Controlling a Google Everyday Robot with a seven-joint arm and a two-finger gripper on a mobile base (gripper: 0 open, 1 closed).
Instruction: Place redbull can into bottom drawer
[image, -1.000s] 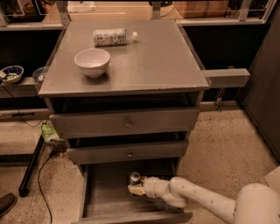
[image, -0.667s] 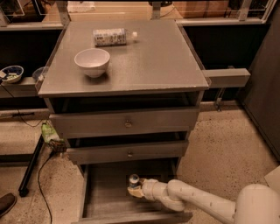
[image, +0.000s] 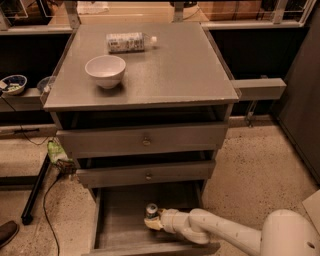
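The white arm reaches in low from the right of the bottom drawer, which stands pulled open. Its gripper sits over the middle of the drawer's floor, jaws closed narrowly around the redbull can, which stands upright inside the drawer. The middle drawer just above is shut.

Smooth white tubular arm with bulbous joints; its cream-coloured gripper sits inside the grey bottom drawer.
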